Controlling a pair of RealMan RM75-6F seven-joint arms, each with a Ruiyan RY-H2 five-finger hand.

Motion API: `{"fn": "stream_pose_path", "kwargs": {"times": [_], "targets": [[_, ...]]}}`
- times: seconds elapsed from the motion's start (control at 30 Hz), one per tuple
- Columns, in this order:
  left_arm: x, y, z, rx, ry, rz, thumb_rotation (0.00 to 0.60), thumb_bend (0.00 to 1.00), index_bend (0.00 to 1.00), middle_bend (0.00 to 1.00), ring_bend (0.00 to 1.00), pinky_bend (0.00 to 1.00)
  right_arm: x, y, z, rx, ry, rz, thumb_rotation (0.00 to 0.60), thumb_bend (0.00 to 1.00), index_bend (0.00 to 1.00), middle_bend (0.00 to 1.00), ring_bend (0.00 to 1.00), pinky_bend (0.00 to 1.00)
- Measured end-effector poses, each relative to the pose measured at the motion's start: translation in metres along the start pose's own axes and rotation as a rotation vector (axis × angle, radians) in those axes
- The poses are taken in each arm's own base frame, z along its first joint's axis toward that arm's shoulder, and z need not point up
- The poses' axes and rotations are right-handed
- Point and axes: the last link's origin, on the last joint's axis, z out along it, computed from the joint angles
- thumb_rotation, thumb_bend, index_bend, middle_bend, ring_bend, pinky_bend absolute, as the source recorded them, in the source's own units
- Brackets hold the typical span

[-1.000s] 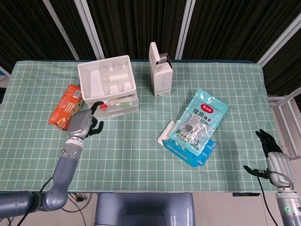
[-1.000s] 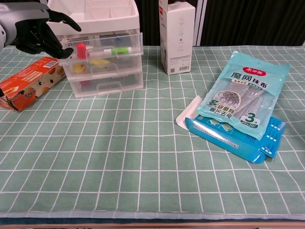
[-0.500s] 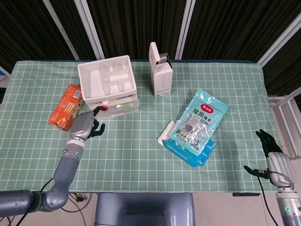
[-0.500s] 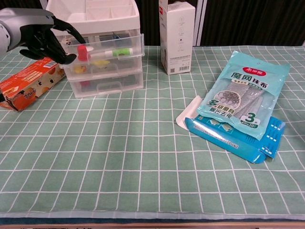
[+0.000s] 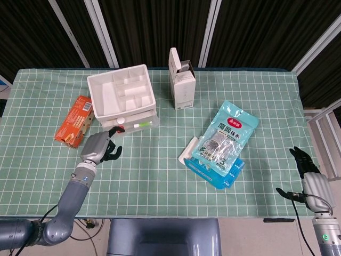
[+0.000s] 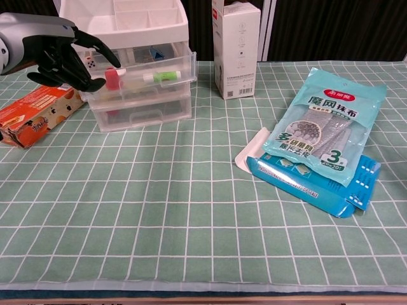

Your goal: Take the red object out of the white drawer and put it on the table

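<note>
The white drawer unit (image 5: 121,95) stands at the back left of the table, and its clear top drawer (image 6: 164,67) is pulled partway out toward me. Inside, at the drawer's left end, stands a small red object (image 6: 113,77) beside a white marker with a green cap (image 6: 161,76); the head view also shows the red object (image 5: 120,128). My left hand (image 6: 56,53) hooks its fingers over the drawer's front left corner, right beside the red object. My right hand (image 5: 311,178) hangs off the table's right side, fingers apart and holding nothing.
An orange snack box (image 6: 35,117) lies left of the drawer unit, beside my left hand. A tall white carton (image 6: 236,47) stands to the drawers' right. A teal cloth pack (image 6: 331,124) lies on a blue box (image 6: 311,181) at the right.
The top drawer has slid out toward me with my left hand on its corner, and the unit has shifted slightly. The right hand has not moved.
</note>
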Motion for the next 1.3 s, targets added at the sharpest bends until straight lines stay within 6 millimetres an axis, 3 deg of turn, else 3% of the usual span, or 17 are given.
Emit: {"fn": "stream_pose_path", "kwargs": {"times": [0.8,1.3], "targets": [[-0.007,-0.001,0.011,0.037,-0.020,0.012,0.600,0.45,0.27,1.00,1.00,1.00,0.000,0.000,-0.001,0.000,0.001,0.004,0.600,0.04,0.00,0.00,0.00,0.22],[-0.009,0.009,-0.003,-0.008,-0.058,-0.022,0.600,0.45,0.28,1.00,1.00,1.00,0.000,0.000,-0.001,0.002,0.003,0.004,0.600,0.04,0.00,0.00,0.00,0.22]]}}
